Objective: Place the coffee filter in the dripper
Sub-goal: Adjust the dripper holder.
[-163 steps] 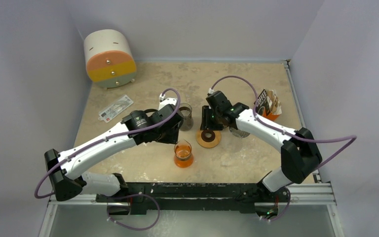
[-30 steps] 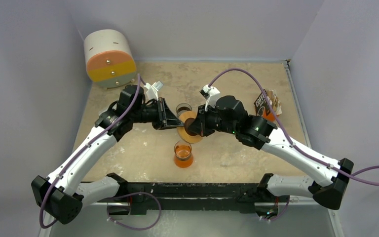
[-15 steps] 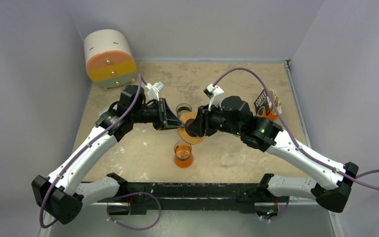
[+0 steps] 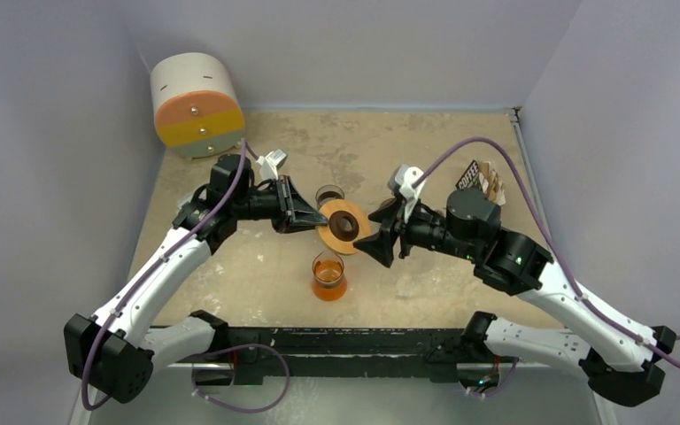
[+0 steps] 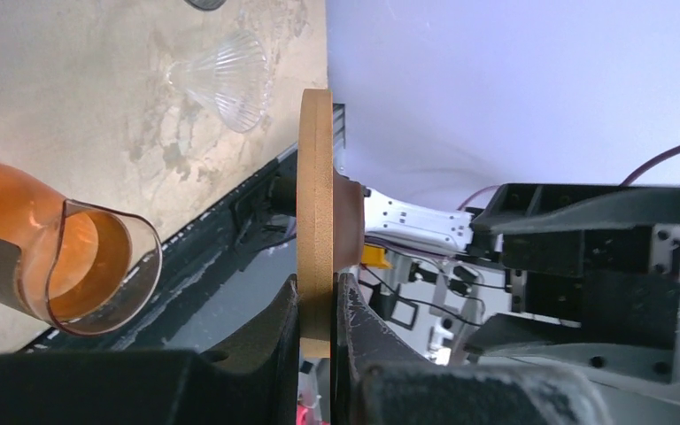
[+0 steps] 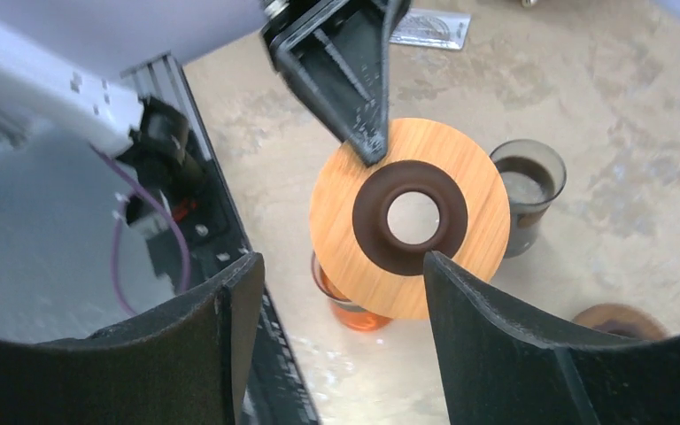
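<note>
My left gripper is shut on the rim of a round wooden disc with a brown collar and a centre hole. It holds the disc tilted in the air, above an orange glass carafe. In the left wrist view the disc stands edge-on between my fingers, and a clear fluted glass dripper cone lies on the table beyond. My right gripper is open and empty just right of the disc; its wrist view faces the disc. A packet of coffee filters stands at the back right.
A grey cup with dark contents stands behind the disc, also in the right wrist view. A white, orange and yellow drum sits at the back left. A small flat packet lies on the table. The black rail runs along the near edge.
My right gripper has let go of the wooden disc, opened and drawn back to the right. My left gripper now holds the disc alone, in nearly the same place.
</note>
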